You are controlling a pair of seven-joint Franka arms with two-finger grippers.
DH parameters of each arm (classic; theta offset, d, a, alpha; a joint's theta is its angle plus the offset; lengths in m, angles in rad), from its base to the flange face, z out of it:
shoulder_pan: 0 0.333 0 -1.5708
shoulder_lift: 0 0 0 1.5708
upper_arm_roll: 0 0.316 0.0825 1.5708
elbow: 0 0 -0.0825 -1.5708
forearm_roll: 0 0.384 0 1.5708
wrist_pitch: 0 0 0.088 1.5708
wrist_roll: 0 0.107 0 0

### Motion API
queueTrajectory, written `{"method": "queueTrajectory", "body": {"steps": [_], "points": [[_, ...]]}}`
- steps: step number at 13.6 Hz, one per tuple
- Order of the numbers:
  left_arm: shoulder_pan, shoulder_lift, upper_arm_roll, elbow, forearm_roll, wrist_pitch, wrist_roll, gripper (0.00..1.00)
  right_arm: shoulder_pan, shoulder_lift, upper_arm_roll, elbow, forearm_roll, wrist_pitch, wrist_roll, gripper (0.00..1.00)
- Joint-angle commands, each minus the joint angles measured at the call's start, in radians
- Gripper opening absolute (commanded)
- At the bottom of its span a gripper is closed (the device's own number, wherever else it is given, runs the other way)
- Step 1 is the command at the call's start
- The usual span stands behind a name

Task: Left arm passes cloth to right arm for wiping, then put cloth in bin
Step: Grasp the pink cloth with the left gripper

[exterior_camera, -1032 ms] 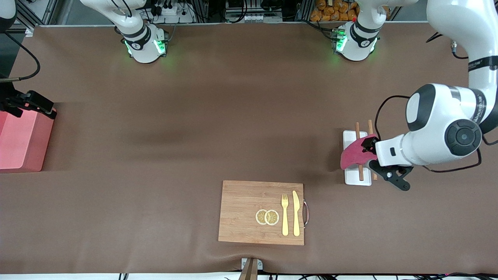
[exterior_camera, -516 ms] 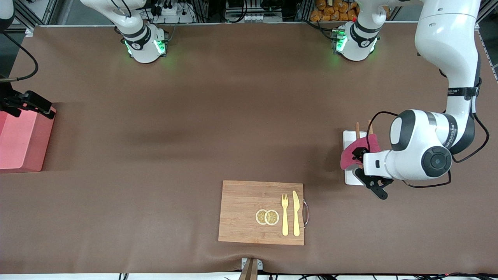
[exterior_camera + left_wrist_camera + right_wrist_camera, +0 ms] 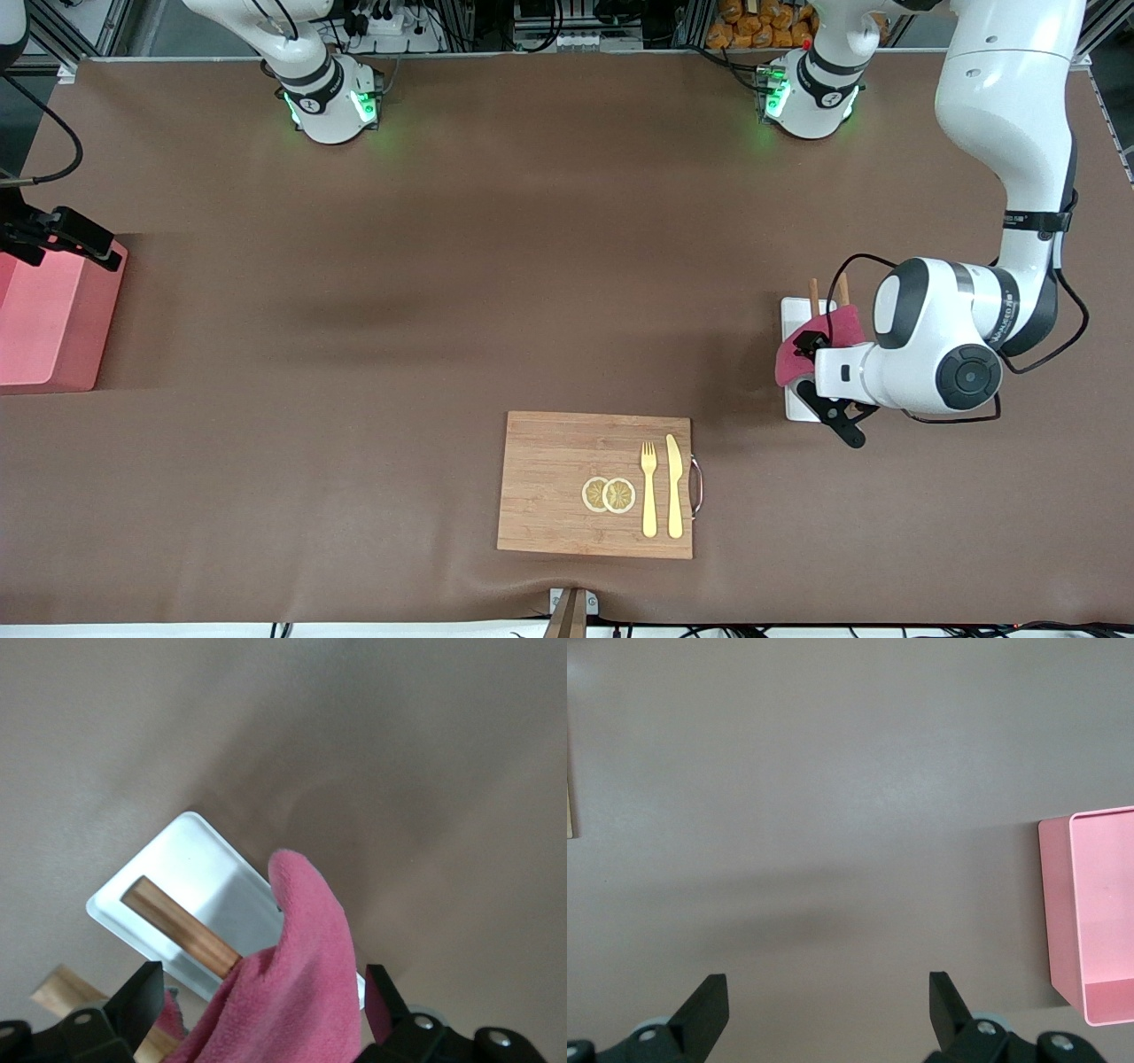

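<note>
Brown mat covers table [image 3: 532,266]. Pink bin [image 3: 49,319] at right arm's end, on table. Wooden board [image 3: 567,483] nearest front camera, carrying two lemon slices [image 3: 609,494], fork [image 3: 648,487], knife [image 3: 674,486]. White tray [image 3: 797,310] at left arm's end, two wooden sticks [image 3: 182,926] across it. Magenta cloth [image 3: 292,983] draped over tray and sticks. Left gripper [image 3: 261,1014] down over tray, fingers spread wide on either side of cloth. Right gripper [image 3: 828,1019] waits above bare table near bin, fingers wide apart, holding nothing.
</note>
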Motion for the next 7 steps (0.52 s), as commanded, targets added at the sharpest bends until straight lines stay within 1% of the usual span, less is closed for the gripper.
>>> {"method": "queueTrajectory", "body": {"steps": [1, 2, 4, 5, 7], "points": [[0.0, -0.013, 0.001, -0.013, -0.017, -0.036, -0.023, 0.75, -0.015, -0.009, 0.008, -0.007, -0.009, -0.004, -0.014, 1.0], [0.0, -0.013, 0.001, -0.012, -0.017, -0.054, -0.064, 0.5, -0.015, -0.009, 0.008, -0.007, -0.009, -0.004, -0.014, 1.0], [-0.001, -0.015, 0.001, -0.007, -0.017, -0.077, -0.136, 0.08, -0.015, -0.009, 0.008, -0.007, -0.009, -0.015, -0.013, 1.0], [-0.001, -0.015, 0.001, -0.007, -0.017, -0.077, -0.143, 0.0, -0.015, -0.009, 0.008, -0.007, -0.01, -0.018, -0.013, 1.0], [0.002, -0.018, 0.001, -0.006, -0.017, -0.079, -0.141, 0.0, -0.018, -0.009, 0.008, -0.007, -0.01, -0.016, -0.011, 1.0]]}}
